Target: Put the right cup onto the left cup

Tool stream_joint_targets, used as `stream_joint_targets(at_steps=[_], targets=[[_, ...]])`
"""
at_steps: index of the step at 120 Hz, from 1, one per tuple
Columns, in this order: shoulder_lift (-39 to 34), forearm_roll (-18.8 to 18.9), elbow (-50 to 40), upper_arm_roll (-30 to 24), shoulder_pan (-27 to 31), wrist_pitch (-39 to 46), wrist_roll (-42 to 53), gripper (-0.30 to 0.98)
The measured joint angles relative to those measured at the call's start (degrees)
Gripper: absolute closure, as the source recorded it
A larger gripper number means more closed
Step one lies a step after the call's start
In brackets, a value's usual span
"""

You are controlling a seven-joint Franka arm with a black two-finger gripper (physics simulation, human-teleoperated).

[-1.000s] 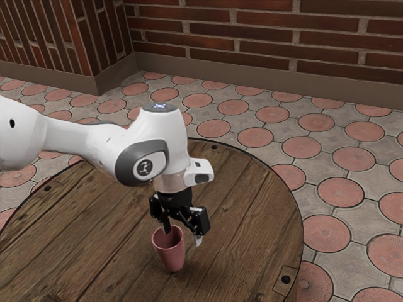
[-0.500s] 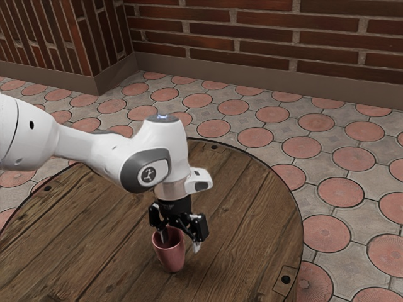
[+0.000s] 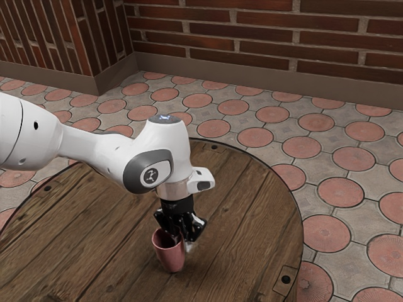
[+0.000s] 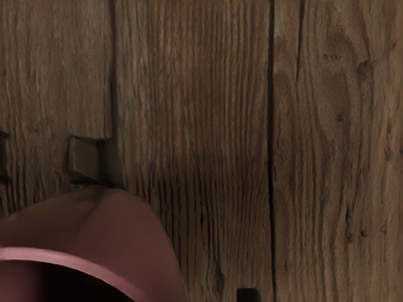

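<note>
My gripper (image 3: 182, 241) is at the rim of a pink cup (image 3: 170, 258), which stands upright on the round wooden table. One finger reaches inside the cup and the other is outside, on the exterior view's right, with the cup's wall pinched between them. In the wrist view the pink cup (image 4: 129, 229) shows its rim, outer wall and dark inside close under the hand. I cannot tell from these frames whether this is the left or the right cup.
The wooden table (image 3: 245, 207) has metal plates near its edge, one of them (image 3: 285, 280) toward the front. Beside the cup in the wrist view lies a small dark block-like shape (image 4: 85, 158). A brick wall (image 3: 264, 38) stands beyond the tiled floor.
My hand has come down to the cup over the last second. The fingers stood apart around the cup's wall and have closed together on it; the cup stays in place.
</note>
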Motion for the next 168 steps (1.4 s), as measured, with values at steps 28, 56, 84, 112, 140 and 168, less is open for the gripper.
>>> stream_joint_targets(at_steps=[28,56,84,112,140,168], targets=[[-0.7,2.3,-0.1,1.2,-0.1,-0.2,-0.4,0.74],[-6.6,6.1,-0.4,1.6,0.3,-2.2,-1.1,0.77],[-5.2,7.8,14.2,5.3,-3.4,-11.8,-1.3,0.78],[-0.3,10.5,27.0,8.9,0.1,-20.4,-0.6,0.78],[9.1,11.9,40.7,13.5,2.0,-24.7,1.6,0.79],[14.7,11.7,48.1,17.0,4.0,-25.9,4.4,0.79]])
